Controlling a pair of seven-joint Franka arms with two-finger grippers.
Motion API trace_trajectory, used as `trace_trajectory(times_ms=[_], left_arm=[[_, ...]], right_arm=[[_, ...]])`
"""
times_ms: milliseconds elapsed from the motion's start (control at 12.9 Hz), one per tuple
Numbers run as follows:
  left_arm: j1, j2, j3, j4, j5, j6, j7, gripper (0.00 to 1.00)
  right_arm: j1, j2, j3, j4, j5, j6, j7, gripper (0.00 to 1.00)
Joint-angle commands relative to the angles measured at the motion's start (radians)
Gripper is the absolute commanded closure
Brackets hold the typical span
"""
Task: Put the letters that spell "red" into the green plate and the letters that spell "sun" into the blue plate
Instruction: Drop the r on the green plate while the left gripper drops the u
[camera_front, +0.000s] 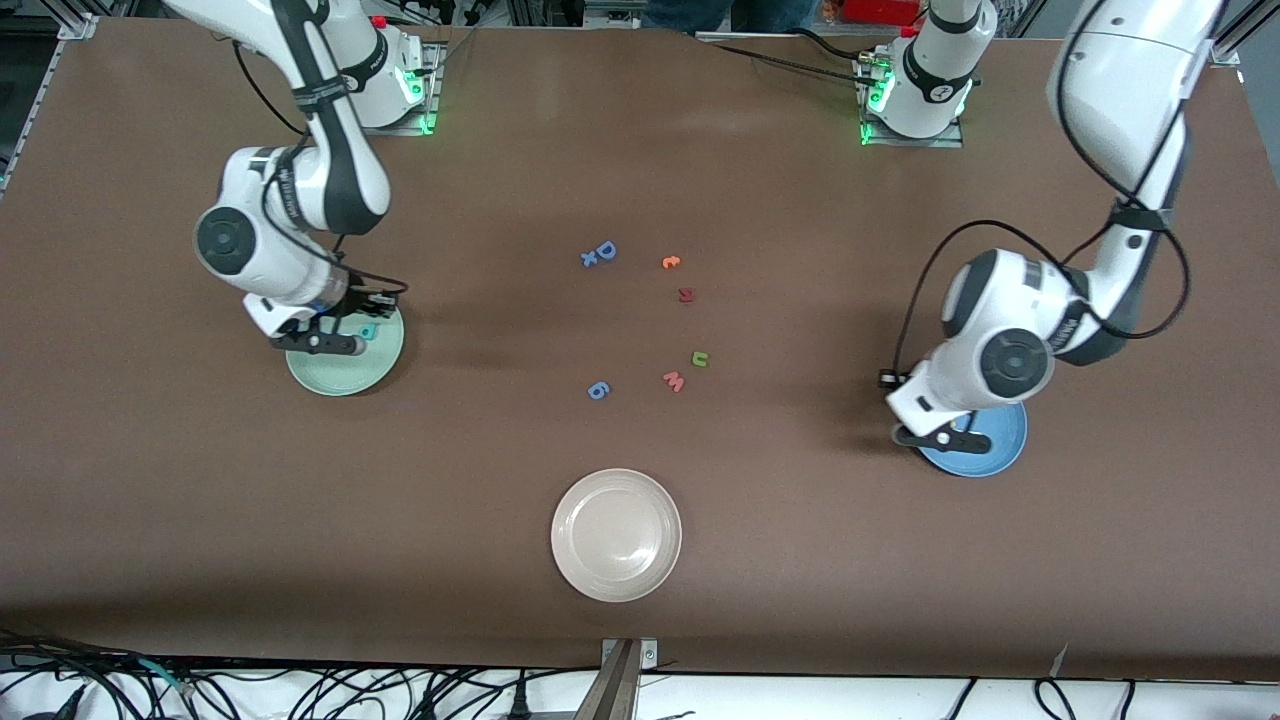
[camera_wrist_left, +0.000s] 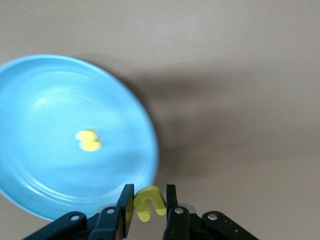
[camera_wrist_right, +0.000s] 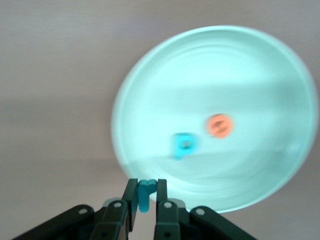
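Two claws hang over their plates, the left claw pinching a yellow "u" above the blue plate, the right claw clamping a teal "r" above the green plate; each must open next, I judge

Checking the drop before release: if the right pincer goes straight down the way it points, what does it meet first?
Probably the green plate near its rim, judging by the right wrist view. The right pincer, shut on the teal letter, hangs over that edge; depth is unclear.
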Motion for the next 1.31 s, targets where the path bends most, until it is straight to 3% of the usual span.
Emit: trace_trajectory(times_ms=[0, 77, 232, 309, 386, 464, 695, 927, 1236], left_arm=[[0.072, 0.009, -0.009, 0.036, -0.016, -0.014, 0.176, 0.75], [0.077, 0.028, -0.009, 0.059, -0.016, -0.014, 0.208, 0.7], [0.075, 0.052, -0.007, 0.076, -0.006, -0.009, 0.218, 0.37], [0.075, 0.053, -0.007, 0.082, -0.004, -0.009, 0.218, 0.1], [0.072, 0.052, -0.007, 0.085, -0.006, -0.009, 0.216, 0.0], [0.071, 0.049, -0.007, 0.085, -0.006, -0.009, 0.216, 0.0], [0.033, 0.044, -0.023, 0.088, -0.022, -0.004, 0.184, 0.0], [-0.026, 0.042, -0.088, 0.076, -0.05, 0.063, -0.038, 0.0], [-0.165, 0.044, -0.13, 0.06, -0.047, 0.114, -0.312, 0.0]], right_arm=[[-0.018, 0.078, -0.077, 0.0, -0.012, 0.003, -0.15, 1.0], [-0.053, 0.098, -0.079, 0.0, -0.01, 0.008, -0.195, 1.0], [-0.07, 0.126, -0.076, 0.0, -0.009, 0.009, -0.217, 0.95], [-0.07, 0.131, -0.076, 0.004, -0.009, 0.011, -0.217, 0.81], [-0.069, 0.132, -0.076, 0.007, -0.009, 0.011, -0.221, 0.46], [-0.064, 0.129, -0.076, 0.015, -0.009, 0.006, -0.221, 0.29], [-0.064, 0.121, -0.076, 0.027, -0.009, 0.0, -0.218, 0.06], [-0.062, 0.098, -0.079, 0.076, -0.007, -0.068, -0.211, 0.02], [-0.067, 0.1, -0.134, 0.367, -0.01, -0.498, -0.197, 0.02]])
